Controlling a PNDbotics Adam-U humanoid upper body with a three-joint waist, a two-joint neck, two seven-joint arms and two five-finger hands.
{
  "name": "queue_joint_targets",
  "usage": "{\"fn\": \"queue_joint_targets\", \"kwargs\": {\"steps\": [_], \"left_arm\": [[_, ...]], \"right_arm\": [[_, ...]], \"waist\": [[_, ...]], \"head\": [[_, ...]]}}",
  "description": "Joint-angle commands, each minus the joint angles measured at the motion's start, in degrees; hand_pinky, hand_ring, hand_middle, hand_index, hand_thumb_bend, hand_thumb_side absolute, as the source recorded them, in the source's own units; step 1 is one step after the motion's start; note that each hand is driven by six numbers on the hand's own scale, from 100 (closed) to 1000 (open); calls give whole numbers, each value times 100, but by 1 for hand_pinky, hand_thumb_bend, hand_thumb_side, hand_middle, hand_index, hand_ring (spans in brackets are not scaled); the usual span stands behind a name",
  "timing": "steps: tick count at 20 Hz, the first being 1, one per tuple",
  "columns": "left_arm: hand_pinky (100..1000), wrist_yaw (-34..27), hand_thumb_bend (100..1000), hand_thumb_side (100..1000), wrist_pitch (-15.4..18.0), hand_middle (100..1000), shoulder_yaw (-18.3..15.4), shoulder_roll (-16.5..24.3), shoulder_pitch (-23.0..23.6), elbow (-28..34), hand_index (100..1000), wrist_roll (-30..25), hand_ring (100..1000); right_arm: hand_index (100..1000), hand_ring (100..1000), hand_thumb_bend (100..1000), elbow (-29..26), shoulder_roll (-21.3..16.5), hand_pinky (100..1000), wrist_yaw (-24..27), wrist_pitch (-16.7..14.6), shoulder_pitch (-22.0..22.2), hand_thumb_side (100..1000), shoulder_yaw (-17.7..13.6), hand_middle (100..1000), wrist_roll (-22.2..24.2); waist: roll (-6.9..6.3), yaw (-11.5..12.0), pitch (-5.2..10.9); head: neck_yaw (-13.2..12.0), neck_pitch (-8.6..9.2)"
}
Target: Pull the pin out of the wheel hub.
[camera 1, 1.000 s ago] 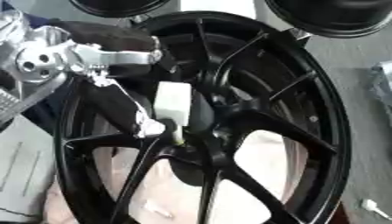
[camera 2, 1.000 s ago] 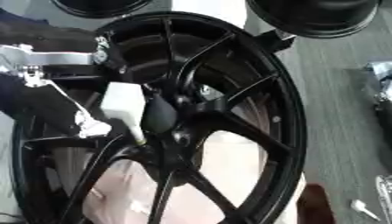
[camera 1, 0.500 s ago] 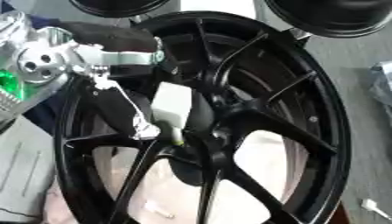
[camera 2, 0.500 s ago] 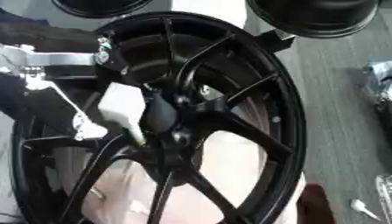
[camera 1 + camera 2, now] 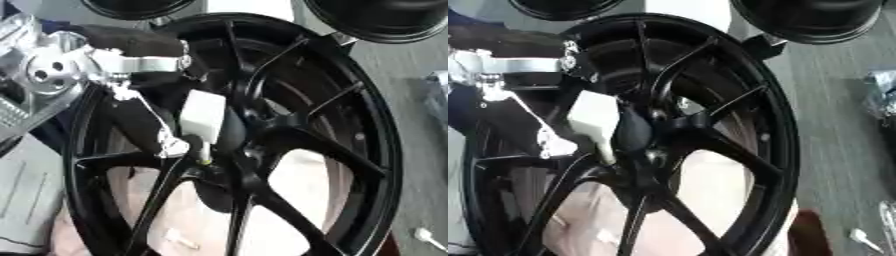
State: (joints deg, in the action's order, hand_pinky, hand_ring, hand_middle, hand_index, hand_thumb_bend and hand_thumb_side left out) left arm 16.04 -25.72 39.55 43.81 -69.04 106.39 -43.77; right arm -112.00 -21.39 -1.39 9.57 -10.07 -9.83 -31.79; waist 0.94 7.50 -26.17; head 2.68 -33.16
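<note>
The glossy black spoked wheel hub [image 5: 289, 135] fills both views — its pin is hard to discern; the left hand [image 5: 188, 125] reaches the centre, finger state unclear.

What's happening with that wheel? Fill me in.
The robot's left hand has reached in from the left over the spokes of a big black wheel and sits at the hub. A small pale, yellowish-tipped thing, probably the pin, shows just below its fingers, close against the hub. Whether the fingers are closed on it cannot be told. The right hand is out of view.
</note>
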Motion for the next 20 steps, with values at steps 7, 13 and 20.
{"fn": "queue_joint_targets", "kwargs": {"steps": [7,13,20], "left_arm": [[618,-36,219,291,-479,289,-111,72,-98,70,417,-312,466],[609,-158,230,304,-652,283,-267,251,-34,274,410,-38,460],[598,-301,274,322,-811,285,-361,383,45,455,415,138,456]], "right_arm": [[733,820,100,-40,-67,800,12,-16,-19,537,-41,621,-25],[734,820,100,-41,-95,801,10,-16,-22,535,-41,621,-29],[733,820,100,-41,-108,800,14,-12,-21,535,-44,621,-31]], "waist": [[-6,-3,171],[-19,10,216],[-14,20,244]], "head": [[11,11],[38,0],[52,-12]]}}
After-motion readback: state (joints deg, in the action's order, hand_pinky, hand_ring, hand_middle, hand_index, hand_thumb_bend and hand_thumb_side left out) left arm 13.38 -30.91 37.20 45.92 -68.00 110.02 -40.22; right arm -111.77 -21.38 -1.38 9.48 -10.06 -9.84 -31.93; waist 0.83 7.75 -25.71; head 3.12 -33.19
